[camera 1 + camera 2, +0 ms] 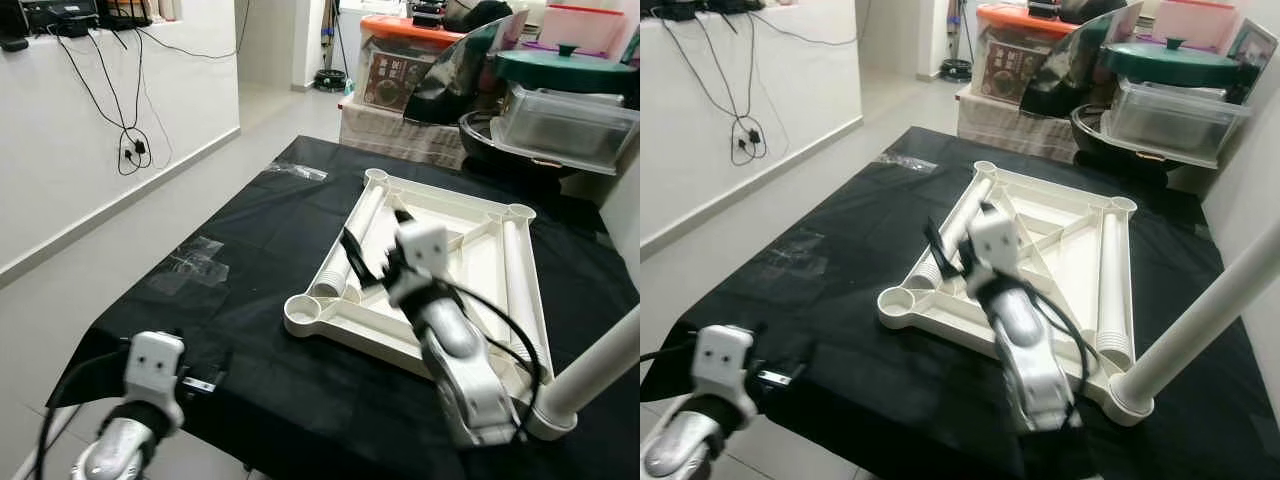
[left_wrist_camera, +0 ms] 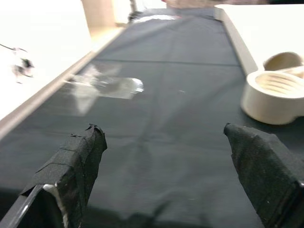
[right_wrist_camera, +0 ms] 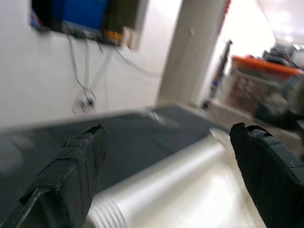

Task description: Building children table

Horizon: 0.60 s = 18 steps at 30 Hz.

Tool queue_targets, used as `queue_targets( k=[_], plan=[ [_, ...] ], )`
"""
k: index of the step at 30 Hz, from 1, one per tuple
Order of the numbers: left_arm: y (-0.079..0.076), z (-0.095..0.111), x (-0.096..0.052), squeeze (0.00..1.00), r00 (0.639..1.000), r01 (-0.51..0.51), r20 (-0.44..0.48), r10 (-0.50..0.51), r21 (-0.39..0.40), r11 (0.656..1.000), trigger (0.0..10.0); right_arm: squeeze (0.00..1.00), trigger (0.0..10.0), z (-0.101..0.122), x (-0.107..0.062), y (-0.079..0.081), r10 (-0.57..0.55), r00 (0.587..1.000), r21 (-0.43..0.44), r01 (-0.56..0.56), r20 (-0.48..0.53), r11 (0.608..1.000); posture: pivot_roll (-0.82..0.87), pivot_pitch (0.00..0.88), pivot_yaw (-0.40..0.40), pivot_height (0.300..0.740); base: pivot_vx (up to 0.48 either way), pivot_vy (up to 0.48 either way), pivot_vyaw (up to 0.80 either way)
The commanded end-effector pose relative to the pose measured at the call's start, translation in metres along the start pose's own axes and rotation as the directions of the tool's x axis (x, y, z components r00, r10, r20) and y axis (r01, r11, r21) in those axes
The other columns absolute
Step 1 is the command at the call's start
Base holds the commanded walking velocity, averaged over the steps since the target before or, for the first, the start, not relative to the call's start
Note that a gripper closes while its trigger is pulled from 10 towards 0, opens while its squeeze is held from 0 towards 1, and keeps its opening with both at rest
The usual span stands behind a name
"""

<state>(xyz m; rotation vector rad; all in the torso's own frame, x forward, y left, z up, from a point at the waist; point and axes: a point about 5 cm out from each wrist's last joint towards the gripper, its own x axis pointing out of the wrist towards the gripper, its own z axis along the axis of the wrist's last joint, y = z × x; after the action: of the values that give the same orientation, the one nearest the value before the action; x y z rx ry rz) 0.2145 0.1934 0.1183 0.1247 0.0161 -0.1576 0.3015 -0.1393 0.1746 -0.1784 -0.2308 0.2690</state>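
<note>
Left eye view: a white table top (image 1: 470, 250) lies upside down on the black cloth (image 1: 250, 330), toward its far right corner, with round sockets at its corners. One white leg (image 1: 345, 255) lies loose inside the frame along its left rail, another (image 1: 522, 290) along the right rail, and a third leg (image 1: 600, 365) stands tilted in the near right socket. The right gripper (image 1: 352, 262) hangs over the threaded end of the left loose leg, fingers spread. The left gripper (image 1: 205, 383) sits low at the cloth's near left edge.

Right eye view: the same layout; storage boxes (image 1: 1160, 115) stand beyond the far edge.

Left wrist view: the left fingers (image 2: 76, 166) stand wide apart above bare cloth, the near left socket (image 2: 273, 95) just ahead.

Right wrist view: the fingers (image 3: 71, 171) are wide, held above the blurred leg (image 3: 180, 190) without touching it.
</note>
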Motion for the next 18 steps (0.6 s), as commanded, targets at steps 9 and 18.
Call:
queue_targets(
  k=[9,18],
  plan=[
    [-0.012,0.001,-0.004,0.00,1.000,-0.015,0.018,0.015,-0.017,1.000,10.0,0.00,10.0,-0.012,-0.019,-0.027,-0.204,0.977,-0.013,0.204,-0.068,0.979,0.02,0.000,-0.089,0.740,0.000,0.000,0.00],
    [-0.008,0.006,-0.004,0.00,0.999,-0.028,0.026,0.029,-0.018,0.999,10.0,0.00,10.0,-0.019,-0.030,-0.040,-0.287,0.951,-0.058,0.282,-0.115,0.958,0.01,0.000,-0.082,0.740,0.000,0.060,0.00]
  ],
)
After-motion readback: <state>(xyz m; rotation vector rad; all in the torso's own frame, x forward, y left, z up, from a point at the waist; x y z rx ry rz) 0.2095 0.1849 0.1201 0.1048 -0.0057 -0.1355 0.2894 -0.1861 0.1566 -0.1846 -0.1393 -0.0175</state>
